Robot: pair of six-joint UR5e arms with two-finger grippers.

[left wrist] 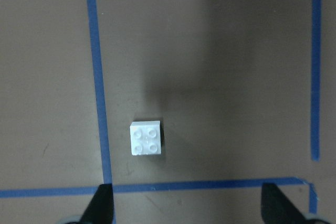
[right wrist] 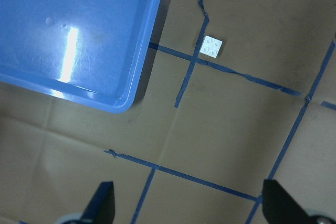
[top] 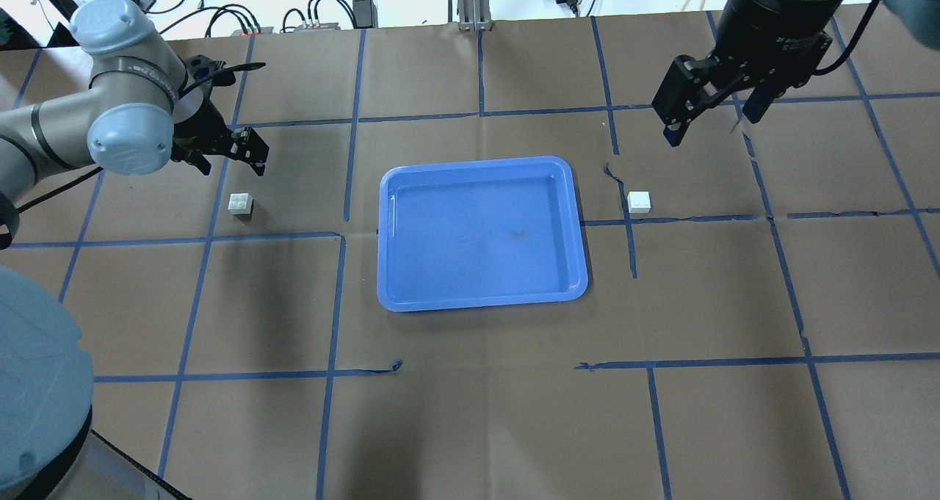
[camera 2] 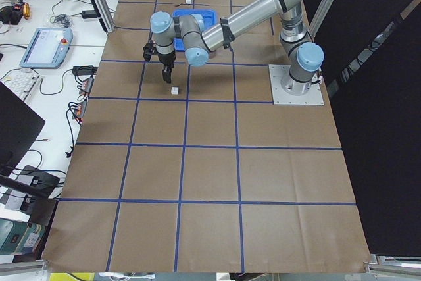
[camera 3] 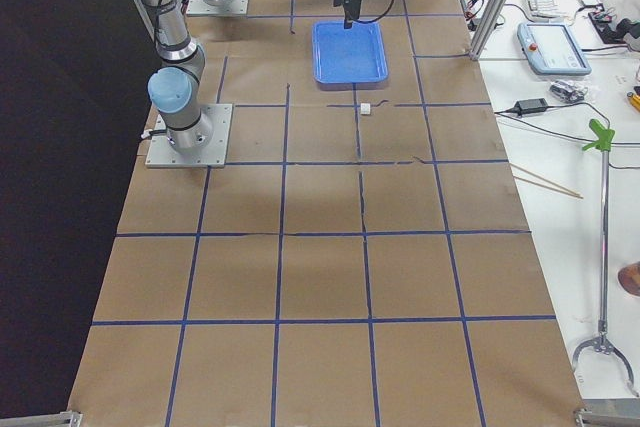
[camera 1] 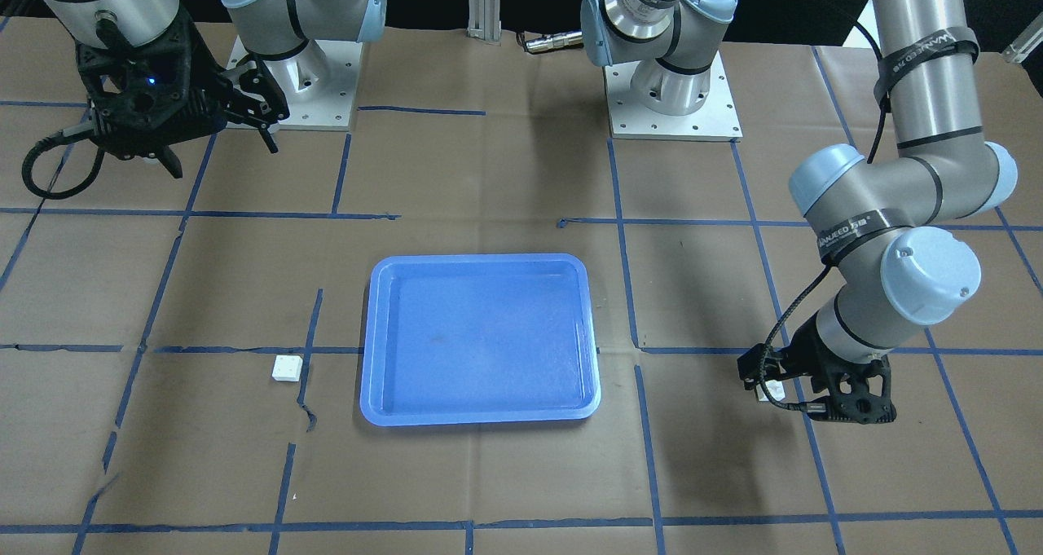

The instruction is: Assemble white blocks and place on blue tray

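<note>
The blue tray lies empty at mid-table, and it shows in the front view too. One white block sits on the paper to the tray's left. My left gripper hovers open just beyond it, and in the left wrist view the block lies ahead of the open gripper. The other white block sits right of the tray. My right gripper is open, empty and high above the table beyond that block. The right wrist view shows that block beside the tray corner.
Brown paper with blue tape lines covers the table. The two arm bases stand at the robot's side. Cables and a monitor lie off the table on the operators' bench.
</note>
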